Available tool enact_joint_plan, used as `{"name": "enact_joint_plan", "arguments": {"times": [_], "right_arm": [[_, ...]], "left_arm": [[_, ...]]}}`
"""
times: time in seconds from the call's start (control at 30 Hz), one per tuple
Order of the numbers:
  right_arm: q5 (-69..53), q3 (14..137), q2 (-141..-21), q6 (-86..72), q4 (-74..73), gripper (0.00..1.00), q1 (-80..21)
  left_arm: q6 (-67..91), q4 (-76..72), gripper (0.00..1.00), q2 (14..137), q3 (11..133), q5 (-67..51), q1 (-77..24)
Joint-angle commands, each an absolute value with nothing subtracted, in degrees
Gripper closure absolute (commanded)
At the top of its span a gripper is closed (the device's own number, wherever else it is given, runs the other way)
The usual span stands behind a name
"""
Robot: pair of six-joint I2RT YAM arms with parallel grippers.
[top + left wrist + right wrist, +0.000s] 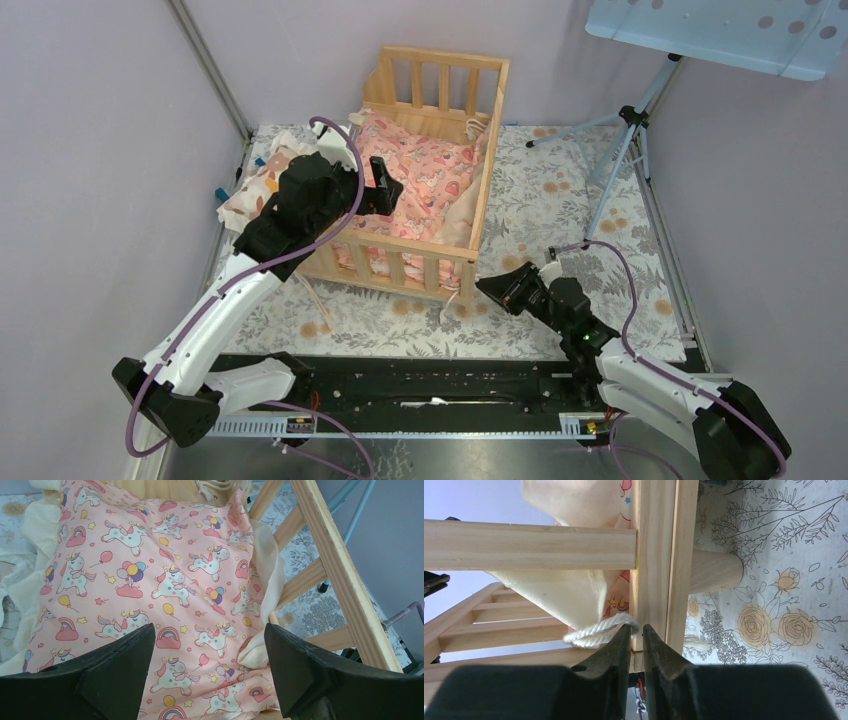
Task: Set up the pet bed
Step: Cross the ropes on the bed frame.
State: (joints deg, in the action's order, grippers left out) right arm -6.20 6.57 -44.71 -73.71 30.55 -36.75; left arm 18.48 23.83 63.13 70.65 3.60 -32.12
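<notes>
The pet bed (440,262) is a light wood slatted frame in the middle of the table. A pink unicorn-print cushion (425,180) with a cream ruffle lies inside it. My left gripper (385,185) hovers over the cushion (165,580), open wide with nothing between its fingers (125,655). My right gripper (490,285) is at the bed's front right corner post (656,555). Its jaws are almost together, pinching a white rope tie (594,632) at their tips (636,627).
A small cream pillow with orange prints (255,185) lies left of the bed, behind the left arm. A tripod (625,150) stands at the back right under a pale blue panel (720,30). A floral cloth (560,200) covers the table.
</notes>
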Motion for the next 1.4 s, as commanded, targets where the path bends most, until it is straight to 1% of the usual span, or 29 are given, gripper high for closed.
{"name": "enact_joint_plan", "arguments": {"times": [0.0,0.03,0.1,0.23,0.43,0.73,0.97,1.23,1.27,1.3,1.37], "right_arm": [[-7.08,7.06,-44.58,-73.86,33.22,0.82,-37.02],[-6.89,7.22,-44.13,-73.69,32.38,0.87,-37.08],[-6.26,7.42,-43.1,-73.29,30.48,0.92,-37.09],[-3.64,8.0,-39.38,-71.93,24.11,0.98,-37.09],[1.47,10.41,-33.66,-68.22,11.72,0.99,-37.09],[9.03,15.11,-30.31,-62.87,-2.92,1.0,-37.09],[16.1,22.78,-32.1,-53.5,-12.17,1.0,-37.08],[23.74,34.5,-39.13,-36.84,-19.18,1.0,-37.08],[23.95,35.11,-39.34,-36.62,-19.58,0.98,-37.08],[23.35,35.25,-39.26,-36.89,-19.58,0.93,-37.09],[19.85,34.16,-38.64,-39.81,-18.87,0.77,-37.04]], "left_arm": [[18.72,20.74,0.14,62.55,70.14,2.82,-31.82],[18.72,20.67,0.14,62.57,70.15,2.81,-31.82],[18.72,20.58,0.14,62.66,70.22,2.75,-31.77],[18.72,20.32,0.14,62.92,70.29,2.6,-31.8],[18.72,20.14,0.14,63.11,70.14,2.48,-31.82],[18.39,20.28,0.14,63.11,69.9,2.63,-31.81],[18.3,20.48,0.14,63.11,69.62,2.72,-31.82],[18.28,20.61,0.14,63.13,69.66,2.7,-31.82],[18.3,20.65,0.14,63.09,69.66,2.64,-31.82],[18.34,20.6,0.14,63.09,69.62,2.64,-31.82],[18.37,20.65,0.14,63.18,69.52,2.57,-31.82]]}}
